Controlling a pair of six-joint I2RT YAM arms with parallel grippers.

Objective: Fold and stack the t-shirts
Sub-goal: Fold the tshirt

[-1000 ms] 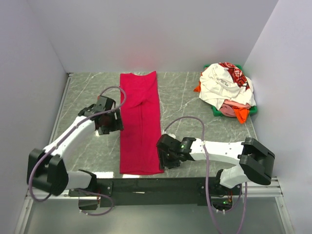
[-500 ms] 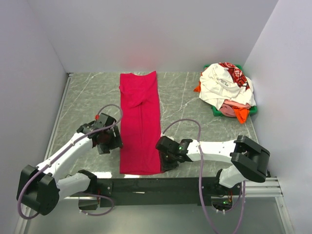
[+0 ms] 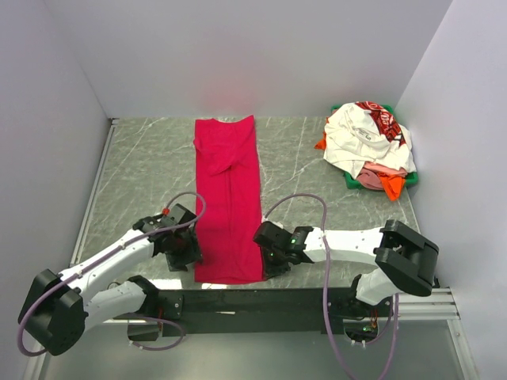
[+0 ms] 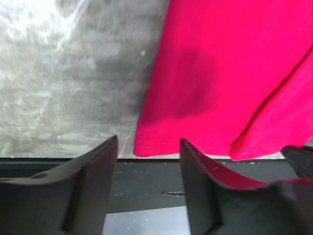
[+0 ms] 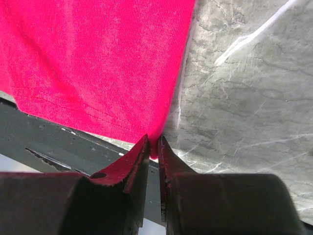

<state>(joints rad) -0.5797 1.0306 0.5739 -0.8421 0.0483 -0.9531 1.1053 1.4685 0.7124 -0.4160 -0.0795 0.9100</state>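
A crimson red t-shirt [image 3: 228, 198] lies folded into a long strip down the middle of the table, its hem at the near edge. My left gripper [image 3: 187, 255] stands open beside the near left corner of the hem. In the left wrist view that corner of the red t-shirt [image 4: 146, 144] sits just beyond the gap of the left gripper [image 4: 149, 144]. My right gripper [image 3: 266, 264] is at the near right corner. The right wrist view shows the right gripper [image 5: 153, 143] shut on the tip of the red t-shirt [image 5: 98, 58].
A heap of other t-shirts [image 3: 366, 142] sits at the back right: a white one with red-and-black print on top, orange and pink below, green at the edge [image 3: 412, 180]. The black base rail [image 3: 261, 301] runs along the near edge. Grey walls stand close on both sides.
My left arm has slid down the shirt's left side to the near corner, jaws narrowing a little. The right gripper has closed on the near right corner.
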